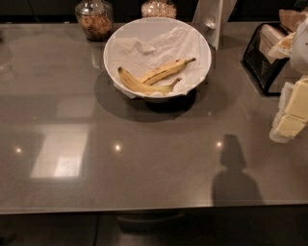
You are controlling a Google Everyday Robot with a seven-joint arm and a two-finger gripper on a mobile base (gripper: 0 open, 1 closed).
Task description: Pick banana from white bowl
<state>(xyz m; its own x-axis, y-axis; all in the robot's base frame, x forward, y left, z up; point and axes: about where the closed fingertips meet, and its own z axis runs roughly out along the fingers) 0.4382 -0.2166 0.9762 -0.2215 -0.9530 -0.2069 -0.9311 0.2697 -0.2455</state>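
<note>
The white bowl (115, 43) stands at the back middle of the grey table, lined with crumpled white paper. Two yellow bananas lie in it: one curved banana (139, 85) along the front, and a second banana (166, 71) slanting up to the right, its lower end behind the first. My gripper (292, 113) shows as pale yellow and white parts at the right edge of the view. It is well to the right of the bowl and apart from it, holding nothing that I can see.
Two glass jars (95, 19) (158, 8) with brown contents stand behind the bowl. A white upright object (211, 21) stands at the bowl's back right. A black wire holder (263, 57) with packets stands at the right. The table's front edge (144, 209) runs across the bottom.
</note>
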